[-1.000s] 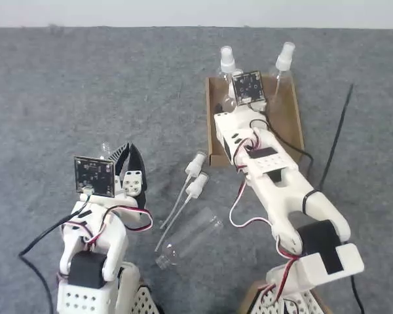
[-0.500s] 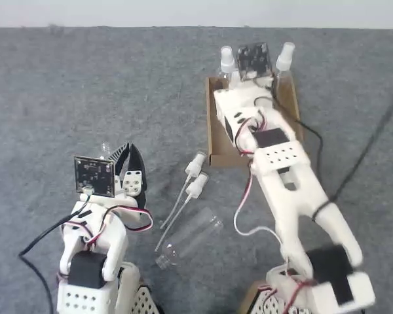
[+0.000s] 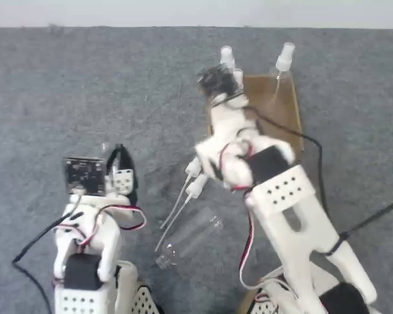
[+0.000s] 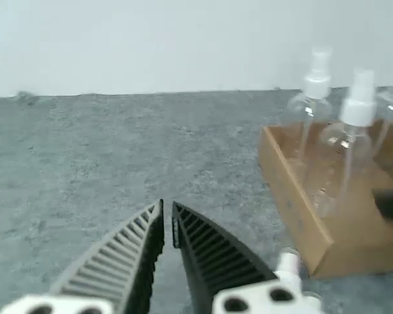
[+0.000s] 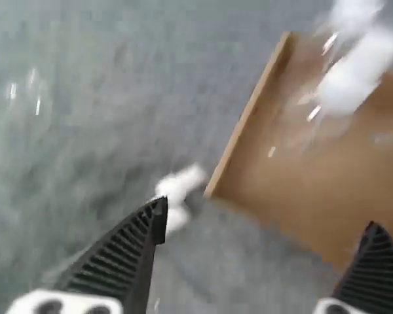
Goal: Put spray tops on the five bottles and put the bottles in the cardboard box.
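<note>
— Spray tops?
— Two loose, off the near left corner of the cardboard box; capless bottle toward the front edge of the table.
— Grippers?
— Right gripper spread wide, empty, over that corner; left gripper pinched together. Grab by the head, not the tube.

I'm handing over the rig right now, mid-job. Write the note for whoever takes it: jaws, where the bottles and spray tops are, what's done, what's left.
Jaws: left gripper shut and empty, low over the carpet; right gripper wide open and empty, over the edge of the cardboard box.
In the box: three capped bottles, upright.
On the carpet between the arms: two loose spray tops, and a bare bottle lying beside them.
Done: three bottles.
Left: cap and box the bare bottle. The clear glint by the left gripper may be the fifth; cannot tell.
</note>
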Tool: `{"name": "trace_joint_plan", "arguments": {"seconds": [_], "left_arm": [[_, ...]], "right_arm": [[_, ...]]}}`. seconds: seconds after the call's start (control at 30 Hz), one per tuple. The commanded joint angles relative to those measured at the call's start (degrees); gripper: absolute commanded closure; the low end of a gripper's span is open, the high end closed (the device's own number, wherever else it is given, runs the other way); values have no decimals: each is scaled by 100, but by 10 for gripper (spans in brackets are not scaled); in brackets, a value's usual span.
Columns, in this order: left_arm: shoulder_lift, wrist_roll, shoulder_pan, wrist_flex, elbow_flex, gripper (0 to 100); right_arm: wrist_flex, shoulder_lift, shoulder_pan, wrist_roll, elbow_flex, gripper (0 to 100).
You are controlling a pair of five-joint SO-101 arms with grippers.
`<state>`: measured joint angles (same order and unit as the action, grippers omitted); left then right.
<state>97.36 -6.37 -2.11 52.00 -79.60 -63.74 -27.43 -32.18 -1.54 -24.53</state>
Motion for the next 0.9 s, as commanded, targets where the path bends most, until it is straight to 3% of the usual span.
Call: {"name": "trace_joint_plan", "arguments": {"seconds": [0.0,0.17,0.37,0.63,0.87], "left_arm": [[-826,378,-527,396,1209,988],[-2945,897,-1160,993,2862,988],[-4738,1503,-2127,1345,4400,988],[-6110,2040,-2646,1319,4971,988],[-6708,2312,-2875,1020,4998,988]], "right_arm": [[-462,-286,-681,35,-273,626],[-462,-277,-1499,774,-695,625],[-453,-286,-1824,1319,-1125,625],[-418,-347,-2387,2866,-1908,622],[-418,-347,-2958,3411,-2251,622]]}}
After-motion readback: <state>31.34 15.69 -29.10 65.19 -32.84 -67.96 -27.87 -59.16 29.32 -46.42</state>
